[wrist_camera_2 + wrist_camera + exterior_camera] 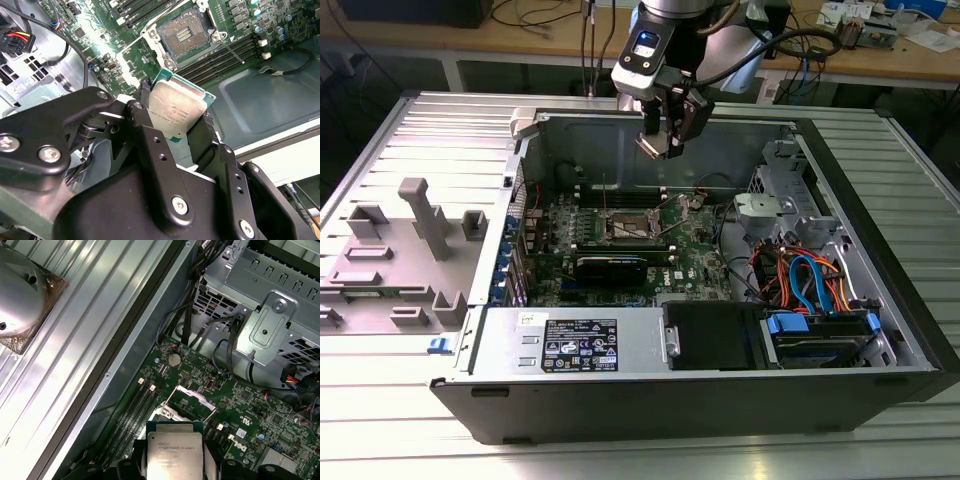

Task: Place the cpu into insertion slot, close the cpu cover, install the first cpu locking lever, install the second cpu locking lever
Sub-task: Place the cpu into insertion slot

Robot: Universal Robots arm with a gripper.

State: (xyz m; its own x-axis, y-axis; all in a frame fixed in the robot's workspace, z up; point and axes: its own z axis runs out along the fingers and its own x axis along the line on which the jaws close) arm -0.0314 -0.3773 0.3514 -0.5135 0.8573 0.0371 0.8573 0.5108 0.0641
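The cpu [176, 111] is a small flat square chip with a dull silver metal top and a thin green edge. It is clamped by two opposite sides between the black fingers [141, 118] of the end effector [172, 121], metal face toward the wrist cameras. In the exterior view, the end effector [660, 140] carries it in the air above the open computer case [720, 395], near the rear wall and well clear of the board.

The insertion slot [184, 34] lies below on the green motherboard [698, 252]. It is uncovered, with its dark pin field exposed inside a silver rim and nothing seated in it. In the first wrist view, the cpu [174, 456] hangs just short of the insertion slot [181, 409]. Long black memory slots [220, 59] run beside the socket, and a black graphics card [610, 268] lies nearer the front.

The case lies on its side on a ribbed metal worktop [430, 125]. A labelled power supply [575, 345] sits along the front, with orange and blue cables [805, 275] at the exterior view's right. A grey moulded fixture [415, 245] sits at that view's left. Wooden benches [550, 35] strung with cables stand behind.
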